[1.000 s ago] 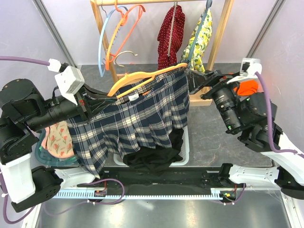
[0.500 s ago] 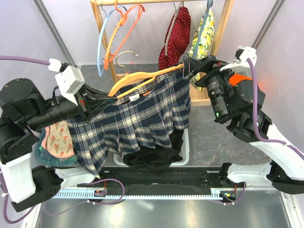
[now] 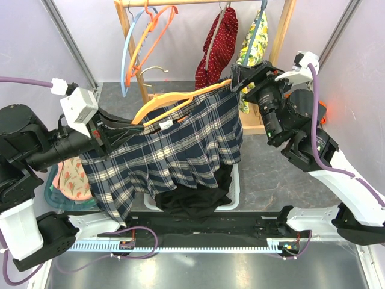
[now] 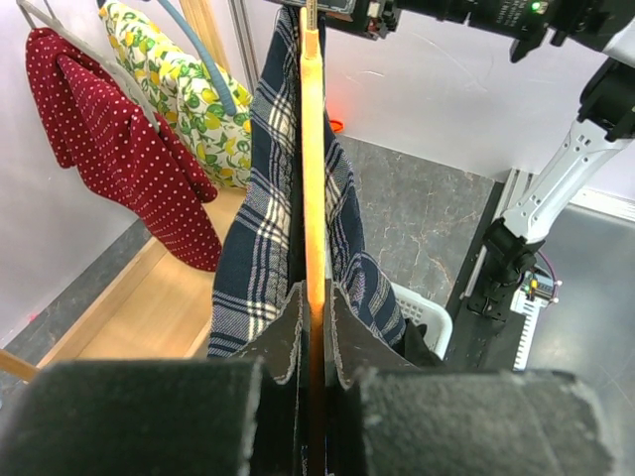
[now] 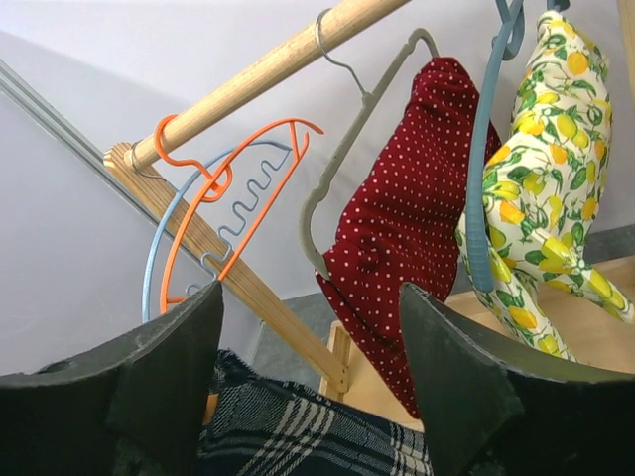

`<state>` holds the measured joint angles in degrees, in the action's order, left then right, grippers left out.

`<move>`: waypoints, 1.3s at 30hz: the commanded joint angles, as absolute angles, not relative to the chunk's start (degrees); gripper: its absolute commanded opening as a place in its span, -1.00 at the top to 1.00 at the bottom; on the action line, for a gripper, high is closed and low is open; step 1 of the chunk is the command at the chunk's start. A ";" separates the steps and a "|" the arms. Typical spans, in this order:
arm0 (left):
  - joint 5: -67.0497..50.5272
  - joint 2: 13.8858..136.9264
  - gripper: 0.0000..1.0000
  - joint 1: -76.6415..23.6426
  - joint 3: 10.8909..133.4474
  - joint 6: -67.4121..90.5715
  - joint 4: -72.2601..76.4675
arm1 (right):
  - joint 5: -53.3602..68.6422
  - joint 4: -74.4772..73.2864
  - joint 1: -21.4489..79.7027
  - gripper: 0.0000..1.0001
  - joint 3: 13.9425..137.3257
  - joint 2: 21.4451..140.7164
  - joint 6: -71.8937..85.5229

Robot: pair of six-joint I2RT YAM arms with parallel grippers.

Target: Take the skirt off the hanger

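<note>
The plaid skirt (image 3: 174, 150) hangs from the pale peach-orange hanger (image 3: 174, 97), held in the air above the white basket (image 3: 236, 180). My left gripper (image 3: 114, 133) is shut on the hanger's left end; in the left wrist view the hanger bar (image 4: 313, 149) runs straight out from between the closed jaws with the skirt (image 4: 263, 198) draped on both sides. My right gripper (image 3: 236, 81) is open just above the skirt's right waist end, by the hanger's right tip. In the right wrist view the skirt's edge (image 5: 298, 431) lies low between the spread fingers (image 5: 169, 377).
A wooden rack (image 3: 129, 36) behind holds an orange hanger (image 3: 150, 36), a light-blue hanger (image 3: 126, 54), a red dotted garment (image 3: 218, 45) and a lemon-print garment (image 3: 252, 51). A black garment (image 3: 195, 198) lies in the basket. A floral cloth (image 3: 73, 177) sits at the left.
My right gripper has moved a little toward the rack, still by the hanger's right tip. The left gripper and hanger shifted slightly left.
</note>
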<state>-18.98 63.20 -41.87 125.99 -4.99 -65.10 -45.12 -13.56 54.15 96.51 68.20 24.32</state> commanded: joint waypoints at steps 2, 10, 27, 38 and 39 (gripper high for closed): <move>-20.22 62.23 0.97 -41.92 128.58 -6.24 -57.74 | -39.04 -16.17 51.33 -0.43 95.80 68.03 30.05; -19.16 62.23 0.96 -41.92 128.24 -6.59 -57.39 | -33.32 -17.05 47.64 0.51 96.24 68.29 34.36; -17.75 60.47 0.96 -41.92 122.33 -8.17 -56.16 | -34.19 -22.24 45.79 1.00 98.19 67.94 34.79; -17.22 60.03 0.97 -41.92 124.98 -8.79 -56.25 | -16.53 -2.65 44.38 -0.95 57.32 45.56 27.78; -17.49 60.03 0.96 -41.92 125.24 -8.70 -56.34 | -14.96 -2.46 44.30 -0.96 56.61 44.57 26.99</move>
<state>-16.97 60.69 -41.87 122.30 -6.66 -64.49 -22.94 -12.45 44.23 61.23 52.95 32.29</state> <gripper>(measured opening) 0.056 0.955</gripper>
